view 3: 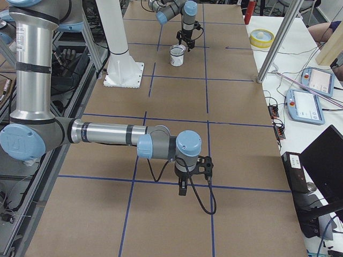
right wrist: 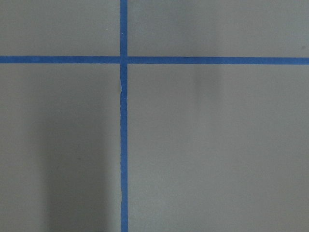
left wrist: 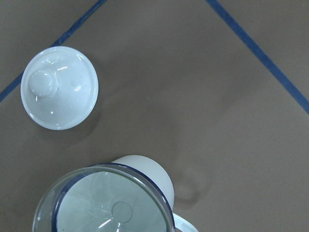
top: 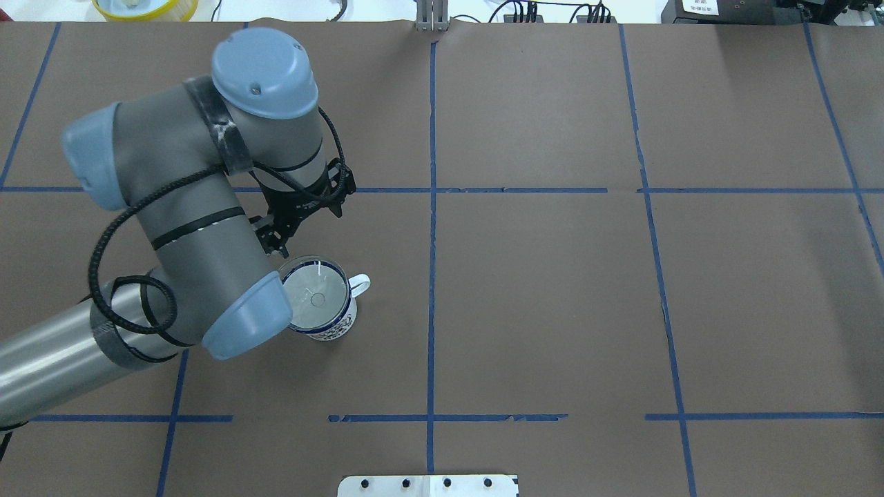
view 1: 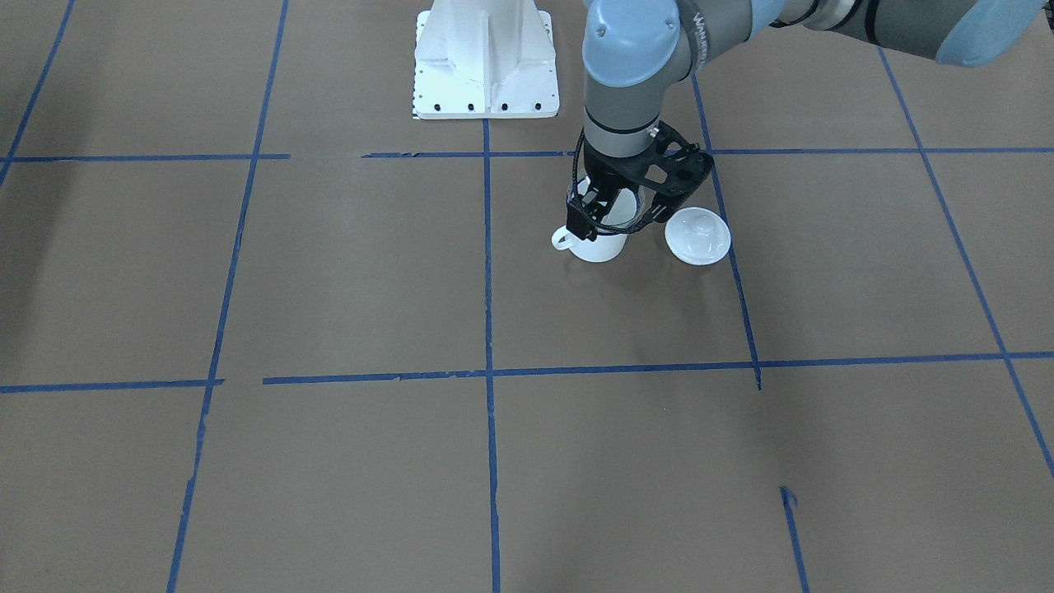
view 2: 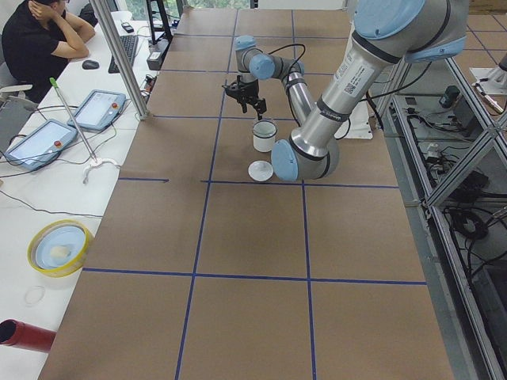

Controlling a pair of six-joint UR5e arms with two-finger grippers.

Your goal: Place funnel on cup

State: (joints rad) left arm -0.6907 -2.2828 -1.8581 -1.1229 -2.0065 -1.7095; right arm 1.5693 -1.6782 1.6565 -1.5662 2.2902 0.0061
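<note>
Working over the brown-papered table (top: 552, 310), taped into blue squares. Reaching in with the left arm (top: 193, 228) and hanging the left gripper (view 1: 586, 221) right at the rim of the white enamel mug (top: 342, 323). Parking the right arm (view 3: 107, 133) well apart, right gripper (view 3: 183, 188) pointing down at bare paper.

Judging the task nearly finished: seeing the clear funnel (top: 316, 298) already sitting mouth-up on the mug's dark blue rim, looking level. Making out nothing else inside the mug. Finding the white domed lid (view 1: 697, 235) knob-up on the table just beside the mug, covering nothing.

Holding both grippers' jaws apart. Guessing at the remainder — lifting clear.
</note>
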